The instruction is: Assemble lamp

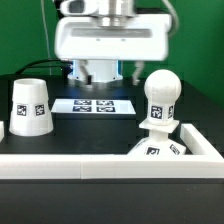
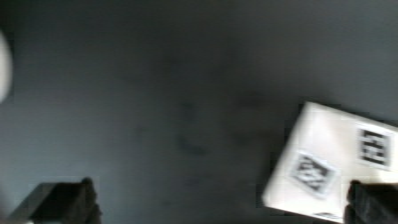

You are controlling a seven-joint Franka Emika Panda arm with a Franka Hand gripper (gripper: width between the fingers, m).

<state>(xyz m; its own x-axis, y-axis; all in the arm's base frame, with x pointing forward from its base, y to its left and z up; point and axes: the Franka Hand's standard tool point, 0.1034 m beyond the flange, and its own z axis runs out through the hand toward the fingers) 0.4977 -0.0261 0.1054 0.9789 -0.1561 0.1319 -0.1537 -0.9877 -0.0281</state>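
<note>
The white cone shade (image 1: 30, 106) stands on the table at the exterior view's left, tags on its side. The ball-topped bulb (image 1: 160, 98) stands upright on the flat square base (image 1: 158, 150) at the exterior view's right, close to the white rails. My gripper (image 1: 100, 72) hangs between the shade and the base, in front of the marker board (image 1: 95, 105), apart from all three lamp parts. In the wrist view my gripper (image 2: 217, 205) is open and empty, with the fingertips (image 2: 63, 203) wide apart over dark table.
Long white rails (image 1: 100, 165) form a wall along the front and the exterior view's right side, beside the base. In the wrist view the tagged lamp base (image 2: 338, 155) lies next to one finger. A white blur (image 2: 4, 65) shows at that picture's edge.
</note>
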